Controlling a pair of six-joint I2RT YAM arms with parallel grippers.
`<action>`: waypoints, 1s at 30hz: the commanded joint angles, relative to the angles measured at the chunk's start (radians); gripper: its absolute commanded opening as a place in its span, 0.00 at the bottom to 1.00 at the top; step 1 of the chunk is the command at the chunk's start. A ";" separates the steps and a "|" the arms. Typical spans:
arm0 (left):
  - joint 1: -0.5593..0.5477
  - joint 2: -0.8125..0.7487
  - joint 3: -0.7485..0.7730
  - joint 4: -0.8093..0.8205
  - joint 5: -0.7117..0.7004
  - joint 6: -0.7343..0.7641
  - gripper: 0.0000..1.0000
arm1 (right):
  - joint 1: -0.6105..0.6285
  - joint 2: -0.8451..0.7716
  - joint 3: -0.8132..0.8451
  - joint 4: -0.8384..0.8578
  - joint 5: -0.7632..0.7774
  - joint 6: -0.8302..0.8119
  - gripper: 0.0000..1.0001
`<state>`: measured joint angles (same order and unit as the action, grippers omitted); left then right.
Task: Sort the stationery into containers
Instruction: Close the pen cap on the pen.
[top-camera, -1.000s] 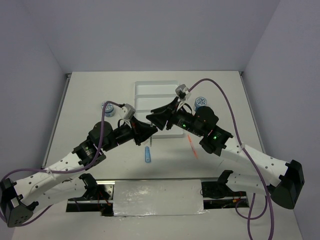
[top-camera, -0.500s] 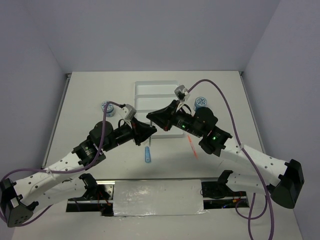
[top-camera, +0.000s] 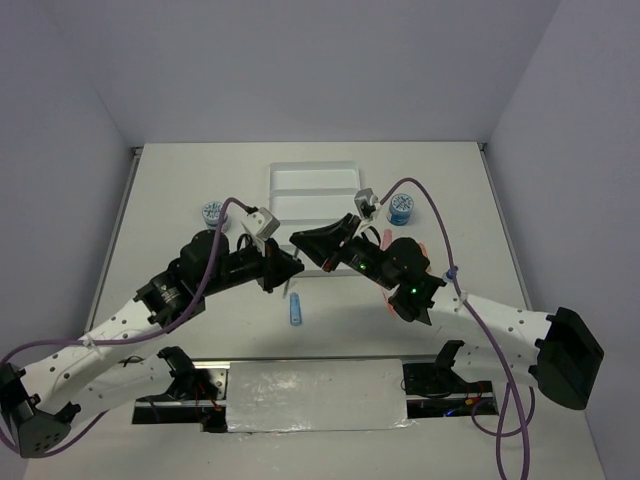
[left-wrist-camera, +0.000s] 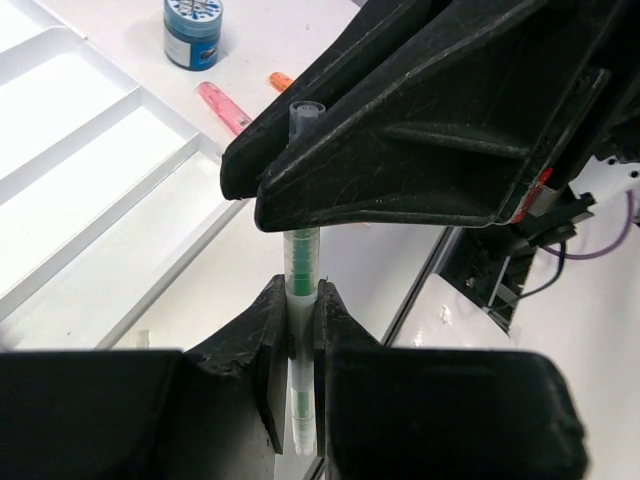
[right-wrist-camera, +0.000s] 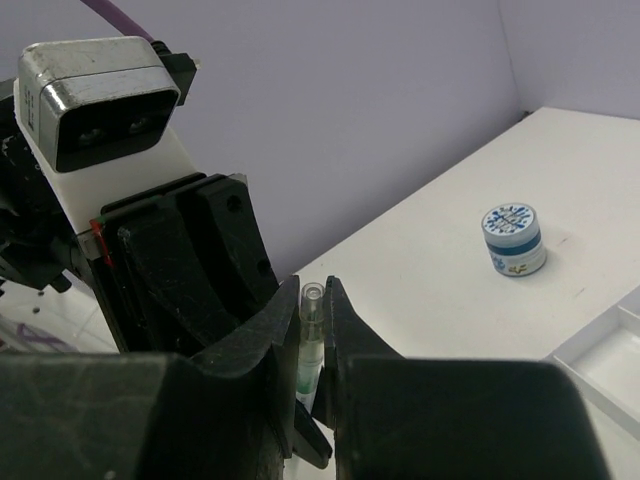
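Pen, the grey-green one (left-wrist-camera: 303, 255), is hanging in the air just beside the white tray (top-camera: 315, 178). Both grippers are squeezing it: the left gripper (left-wrist-camera: 302, 300) low down, the right gripper (right-wrist-camera: 312, 300) at its top. From above, the grippers are hiding only part of it. The right gripper is covering most of one orange stick (left-wrist-camera: 280, 80). One pink stick (left-wrist-camera: 222, 106) and one blue stick (top-camera: 296, 310) are lying flat. Two tubs are standing, the left tub (top-camera: 212, 212) and the right tub (top-camera: 400, 209).
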<state>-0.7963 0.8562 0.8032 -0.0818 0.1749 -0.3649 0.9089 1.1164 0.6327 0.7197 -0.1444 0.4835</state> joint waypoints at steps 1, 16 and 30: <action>0.058 -0.043 0.169 0.372 0.095 0.001 0.00 | 0.068 0.066 -0.070 -0.259 -0.037 -0.077 0.00; 0.103 -0.072 0.234 0.379 0.225 0.023 0.00 | 0.085 0.123 -0.016 -0.341 -0.072 -0.059 0.00; 0.106 -0.068 0.335 0.375 0.337 0.080 0.00 | 0.085 0.275 0.044 -0.410 -0.179 -0.019 0.00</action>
<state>-0.6628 0.8345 0.9527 -0.2695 0.3519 -0.3130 0.9466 1.2488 0.7547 0.8001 -0.1478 0.5163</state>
